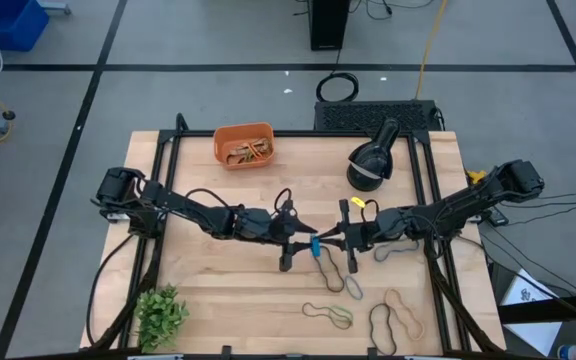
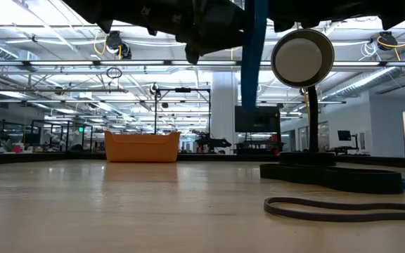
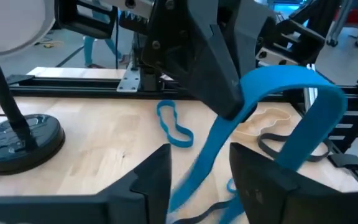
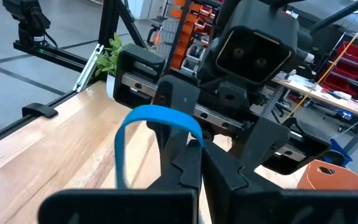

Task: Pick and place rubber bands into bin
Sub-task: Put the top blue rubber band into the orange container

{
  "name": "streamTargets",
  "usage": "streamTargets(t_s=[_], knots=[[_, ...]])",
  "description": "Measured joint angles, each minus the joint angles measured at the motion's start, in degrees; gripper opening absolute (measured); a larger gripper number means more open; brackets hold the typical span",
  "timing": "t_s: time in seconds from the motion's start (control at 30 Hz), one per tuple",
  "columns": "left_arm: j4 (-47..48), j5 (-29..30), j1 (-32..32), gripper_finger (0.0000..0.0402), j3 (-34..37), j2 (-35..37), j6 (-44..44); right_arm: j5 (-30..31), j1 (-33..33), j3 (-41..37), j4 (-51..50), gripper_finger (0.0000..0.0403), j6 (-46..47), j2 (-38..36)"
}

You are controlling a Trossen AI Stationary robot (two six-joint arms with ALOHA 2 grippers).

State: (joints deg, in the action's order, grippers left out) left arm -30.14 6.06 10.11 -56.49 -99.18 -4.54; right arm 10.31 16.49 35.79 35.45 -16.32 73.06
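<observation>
From above, the left end effector (image 1: 303, 240) and right end effector (image 1: 334, 238) are meeting mid-table (image 1: 228, 290), sharing a blue rubber band (image 1: 315, 246); the orange bin (image 1: 244, 146) is sitting at the far edge. Right wrist: fingers pressed together, pinching the band (image 4: 157, 116). Left wrist: fingers (image 3: 154, 171) spread around it (image 3: 278, 93).

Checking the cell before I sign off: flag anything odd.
One oddity: a blue rubber band hangs above the table between both arms. The right gripper is shut on it while the open left gripper straddles it, away from the bin.
</observation>
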Motion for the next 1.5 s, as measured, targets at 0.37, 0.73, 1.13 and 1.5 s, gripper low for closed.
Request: streamTargets(t_s=[0.37,0.73,1.13,1.5], knots=[[-0.04,-0.06,0.00,0.0011,0.00,0.00,3.60,0.07,-0.02,0.00,0.32,0.0020,0.10,0.00],[0.14,-0.02,-0.02,0.0009,0.00,0.00,4.06,0.09,-0.02,0.00,0.80,0.0038,2.23,0.00],[1.82,0.00,-0.02,0.0008,0.00,-0.04,4.06,12.64,0.11,0.00,-8.74,0.0197,4.91,-2.10],[9.86,4.43,-0.02,0.0009,0.02,6.36,2.69,13.50,0.11,0.00,-36.29,0.0244,20.91,-9.86]])
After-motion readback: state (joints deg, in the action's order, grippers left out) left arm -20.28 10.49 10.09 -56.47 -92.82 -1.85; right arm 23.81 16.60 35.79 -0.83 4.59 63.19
